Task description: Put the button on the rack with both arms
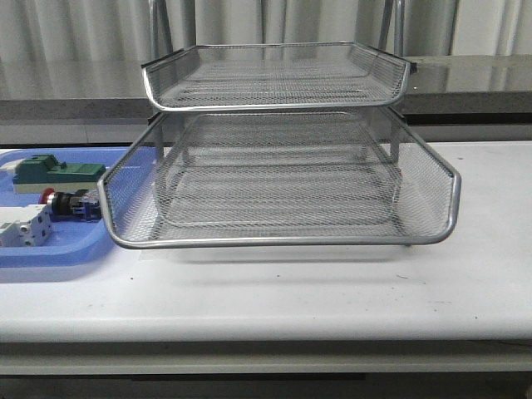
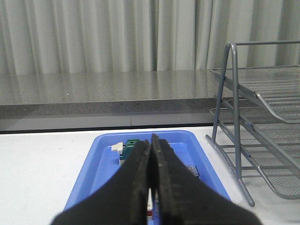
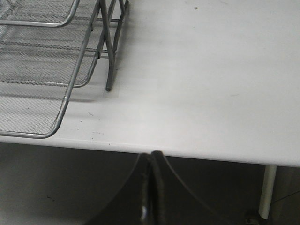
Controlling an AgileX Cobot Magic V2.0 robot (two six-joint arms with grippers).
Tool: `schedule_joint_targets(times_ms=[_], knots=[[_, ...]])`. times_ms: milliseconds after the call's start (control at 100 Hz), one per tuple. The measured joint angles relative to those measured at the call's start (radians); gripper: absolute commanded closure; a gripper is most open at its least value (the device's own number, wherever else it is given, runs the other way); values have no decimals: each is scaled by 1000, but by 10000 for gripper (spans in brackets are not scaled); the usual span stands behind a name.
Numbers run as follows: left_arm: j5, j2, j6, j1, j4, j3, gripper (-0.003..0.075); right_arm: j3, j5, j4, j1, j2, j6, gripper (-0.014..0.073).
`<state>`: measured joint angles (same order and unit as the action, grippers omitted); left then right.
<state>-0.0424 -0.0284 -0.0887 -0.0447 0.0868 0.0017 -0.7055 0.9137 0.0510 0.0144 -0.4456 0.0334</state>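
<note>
The button point(image 1: 68, 204), red head with black and blue body, lies in the blue tray point(image 1: 50, 253) at the table's left, just left of the rack's lower basket. The silver wire-mesh rack point(image 1: 283, 179) stands mid-table; its frame shows in the left wrist view point(image 2: 234, 122) and the right wrist view point(image 3: 56, 61). My left gripper point(image 2: 151, 140) is shut and empty, above the near end of the blue tray point(image 2: 103, 159); a sliver of red shows through the slit below its tips. My right gripper point(image 3: 152, 154) is shut and empty, off the table's front edge, right of the rack. Neither arm shows in the front view.
A green block point(image 1: 56, 173) and a white block point(image 1: 23, 226) lie in the blue tray beside the button. The green block point(image 2: 129, 147) shows past the left fingers. A grey counter point(image 2: 108, 93) and curtains run behind the table. A table leg point(image 3: 268, 192) shows below the edge.
</note>
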Motion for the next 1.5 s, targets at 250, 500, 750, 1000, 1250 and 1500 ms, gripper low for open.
schedule_joint_targets(times_ms=[250,500,750,1000,1250,1500], knots=[[73,-9,0,0,-36,-55,740,0,0,0,0,0,0,664],[277,-214,0,0,-39,-330,740,0,0,0,0,0,0,664],[504,-580,0,0,-23,-632,740,0,0,0,0,0,0,664],[659,-954,59,0,-17,-919,740,0,0,0,0,0,0,664],[751,-1255,94,0,-5,-1128,739,0,0,0,0,0,0,664],[781,-1404,113,0,-1,-1218,486,0,0,0,0,0,0,664]])
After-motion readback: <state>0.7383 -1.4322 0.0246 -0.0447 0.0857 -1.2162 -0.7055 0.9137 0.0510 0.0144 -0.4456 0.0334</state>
